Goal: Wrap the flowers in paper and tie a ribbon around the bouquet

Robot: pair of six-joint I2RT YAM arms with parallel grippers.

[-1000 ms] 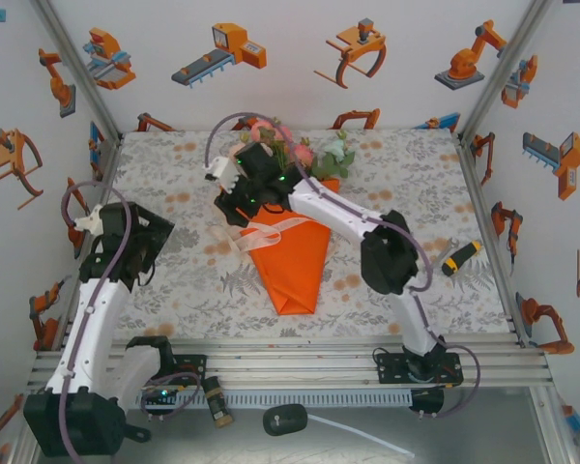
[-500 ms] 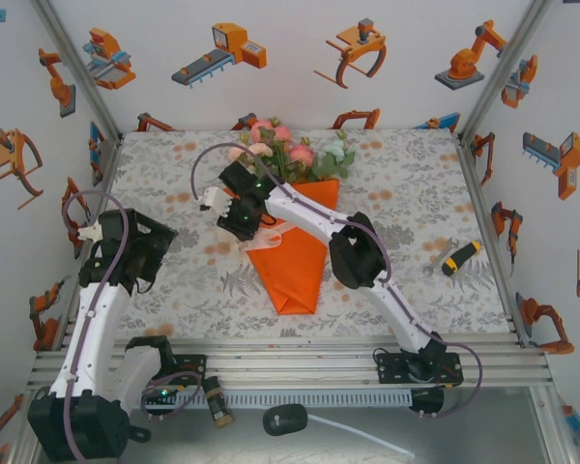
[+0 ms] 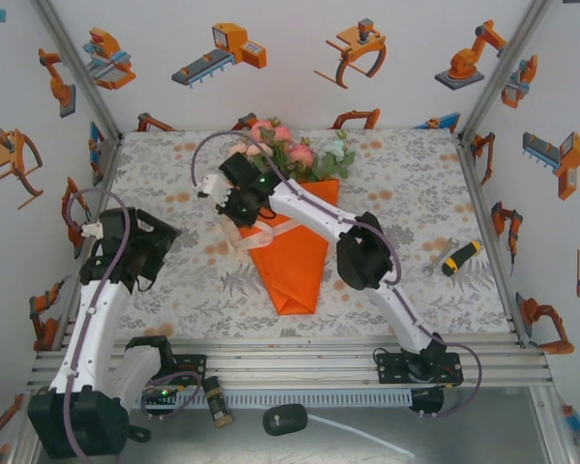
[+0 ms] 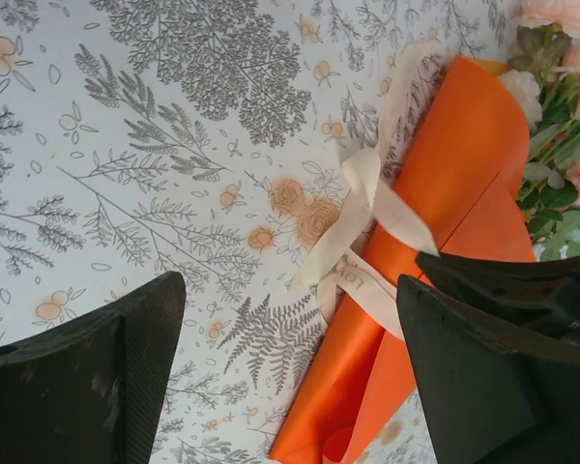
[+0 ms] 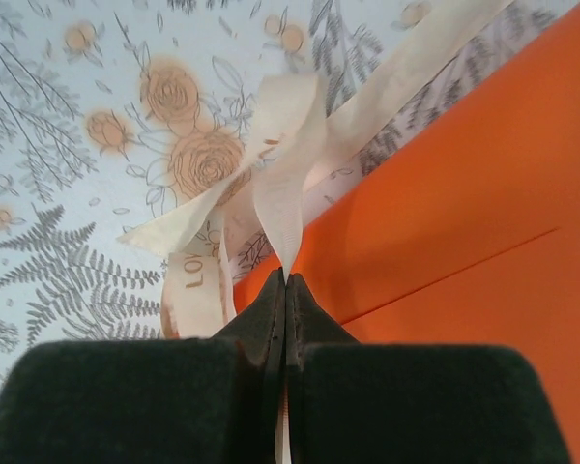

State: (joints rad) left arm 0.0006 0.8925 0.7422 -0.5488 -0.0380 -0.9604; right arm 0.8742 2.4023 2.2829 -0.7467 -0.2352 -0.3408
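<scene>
- where's the bouquet [image 3: 295, 249]?
- middle of the table [image 3: 416, 193], flowers [image 3: 290, 155] at 12 o'clock, ribbon [image 5: 282, 184] crossing it.
- right gripper [image 5: 285, 282]?
- clamped on a ribbon strand, at the bouquet's 10 o'clock.
- left gripper [image 4: 290, 319]?
- spread wide, holding nothing, at 9 o'clock.

Stretches the white-and-black right arm [image 3: 309, 208] forward and leftward, its black two-finger right gripper [image 5: 285, 280] pinched tight on the narrow sheer cream ribbon [image 5: 280, 193], and holds the matching left arm [image 3: 97, 309] folded at the left, its black left gripper [image 4: 290, 290] spread wide.
</scene>
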